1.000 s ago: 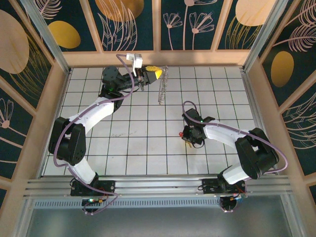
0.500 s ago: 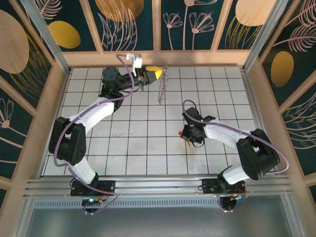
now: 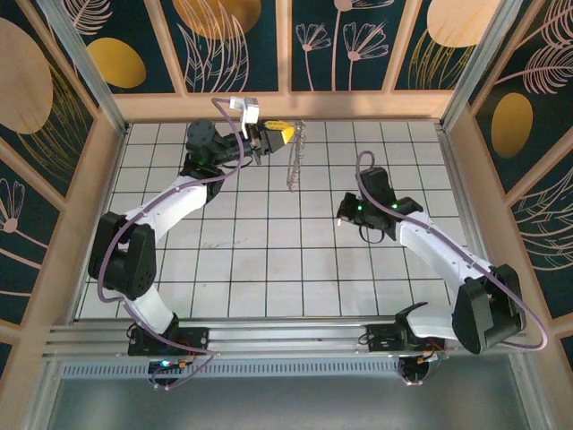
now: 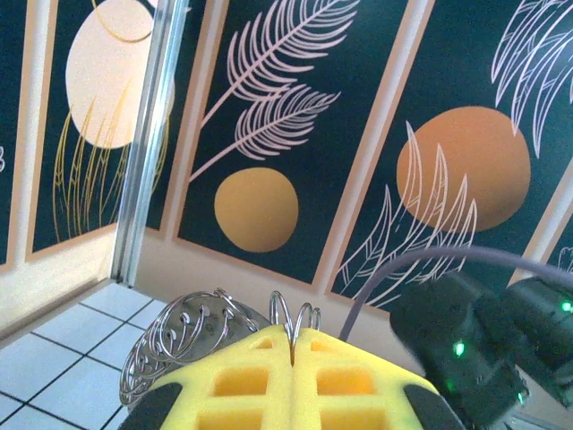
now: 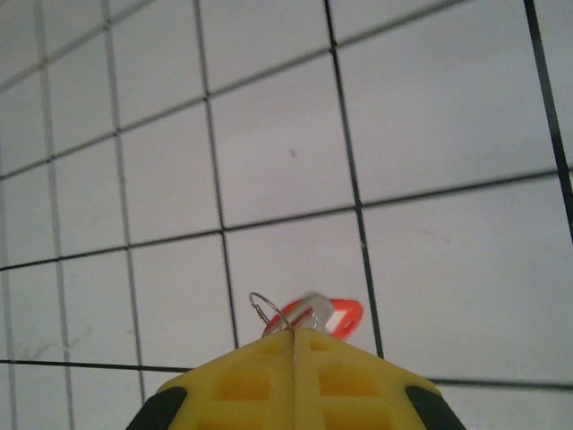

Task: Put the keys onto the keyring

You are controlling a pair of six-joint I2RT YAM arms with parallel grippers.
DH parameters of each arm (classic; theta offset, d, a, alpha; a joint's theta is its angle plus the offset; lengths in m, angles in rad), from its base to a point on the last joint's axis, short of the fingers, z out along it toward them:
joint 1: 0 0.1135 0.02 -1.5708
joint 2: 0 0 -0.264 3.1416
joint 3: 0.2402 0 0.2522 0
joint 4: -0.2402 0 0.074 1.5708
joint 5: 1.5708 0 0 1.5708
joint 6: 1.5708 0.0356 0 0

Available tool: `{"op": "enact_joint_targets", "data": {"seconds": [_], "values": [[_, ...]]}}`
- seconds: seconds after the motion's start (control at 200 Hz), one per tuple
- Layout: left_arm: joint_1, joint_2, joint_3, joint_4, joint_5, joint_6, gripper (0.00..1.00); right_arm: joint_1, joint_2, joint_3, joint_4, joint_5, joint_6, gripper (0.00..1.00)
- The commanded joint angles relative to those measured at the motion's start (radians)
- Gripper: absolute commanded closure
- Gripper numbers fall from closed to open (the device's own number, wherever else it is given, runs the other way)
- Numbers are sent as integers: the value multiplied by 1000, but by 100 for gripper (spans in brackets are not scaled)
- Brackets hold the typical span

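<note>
Aloft, left claw (image 4: 294, 339) clamps the keyring (image 4: 175, 333); right claw (image 5: 294, 337) seemingly pinches the key (image 5: 338, 315)

White gridded tabletop (image 3: 269, 260); dark floral wall panels (image 3: 340, 45) from 9 through 12 to 3 o'clock; aluminium rail (image 3: 286, 336) at 6 o'clock.

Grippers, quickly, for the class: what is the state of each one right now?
Left gripper: closed, holding the keyring.
Right gripper: closed, holding the key.

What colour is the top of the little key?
Red. The key shows best in the right wrist view, against the white table.
</note>
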Motion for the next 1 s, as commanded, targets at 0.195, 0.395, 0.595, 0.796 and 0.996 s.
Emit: {"op": "enact_joint_targets", "data": {"seconds": [0.195, 0.395, 0.595, 0.796, 0.996], "values": [[2, 35, 103, -140, 13, 117, 100, -122, -75, -30, 389, -280, -177, 100], [1, 32, 158, -273, 35, 211, 100, -169, -90, -26, 529, -389, -223, 100], [0, 13, 173, -270, 63, 265, 100, -207, -99, 0, 638, -440, -221, 100], [-5, 15, 204, -274, 77, 302, 100, -215, -94, 2, 777, -454, -182, 100], [-16, 15, 227, -287, 69, 378, 100, -222, -92, -28, 931, -452, -138, 100]]}}
